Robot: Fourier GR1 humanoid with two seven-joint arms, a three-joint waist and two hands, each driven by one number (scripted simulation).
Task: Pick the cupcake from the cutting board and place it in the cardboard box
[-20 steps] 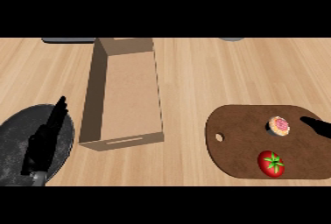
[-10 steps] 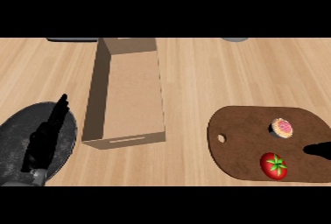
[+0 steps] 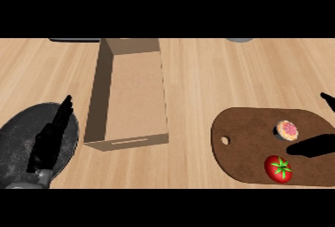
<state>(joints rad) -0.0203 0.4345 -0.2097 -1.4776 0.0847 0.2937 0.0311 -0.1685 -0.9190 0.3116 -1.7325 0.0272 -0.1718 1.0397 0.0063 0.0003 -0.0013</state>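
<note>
The cupcake (image 3: 286,129), pink-topped, sits on the dark brown cutting board (image 3: 252,133) at the right, with a red tomato (image 3: 279,168) nearer to me. My right hand (image 3: 315,146) comes in from the right edge and is open. One finger lies just below the cupcake and another fingertip (image 3: 326,99) shows above it, neither touching it. The long open cardboard box (image 3: 129,95) stands left of centre. My left hand (image 3: 51,135) rests open, fingers straight, at the lower left.
A dark round plate (image 3: 18,139) lies under my left hand, close to the box's near left corner. A dark object (image 3: 73,40) and a grey one (image 3: 241,39) peek in at the counter's far edge. Bare wood separates box and board.
My right hand has come further in from the right edge; one finger now stretches under the cupcake and another tip shows above it. The cupcake and the left hand have hardly moved.
</note>
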